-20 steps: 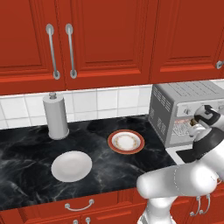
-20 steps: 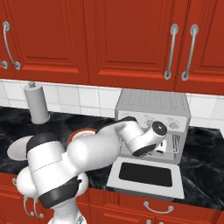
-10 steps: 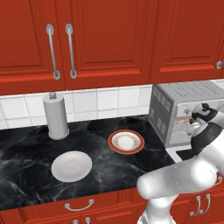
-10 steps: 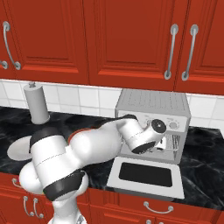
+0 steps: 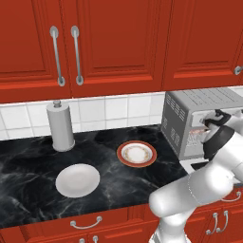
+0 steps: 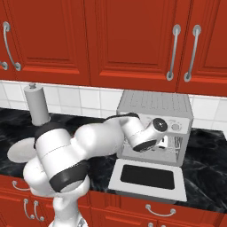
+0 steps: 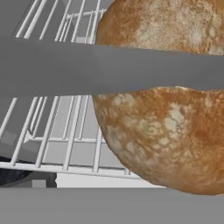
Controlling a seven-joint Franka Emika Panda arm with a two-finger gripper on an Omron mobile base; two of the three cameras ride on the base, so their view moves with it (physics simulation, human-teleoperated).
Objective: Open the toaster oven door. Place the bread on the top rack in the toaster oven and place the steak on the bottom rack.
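Bread (image 7: pixel 162 131), a lumpy brown roll, looms large and close in the hand view, held at a wire rack (image 7: pixel 65 131) inside the toaster oven, with a grey bar of the oven frame crossing in front of it; which of the two racks it is at cannot be told. Reading the left base view from left to right, a paper-towel holder (image 5: pixel 60 126) stands against the tiled wall, a plain white plate (image 5: pixel 78 180) lies near the front of the black marble counter (image 5: pixel 28 166), and a red-rimmed plate (image 5: pixel 136 154) sits further back and to the right, apart from it. Right of that stands the toaster oven (image 5: pixel 199 114), silver-grey with slotted vents on its side. In the right base view the toaster oven door (image 6: pixel 148 177) is dropped fully open, lying flat with its dark glass facing up. The white arm reaches into the oven's mouth, and the gripper (image 6: pixel 165 141) sits at the opening with its jaws holding the bread.
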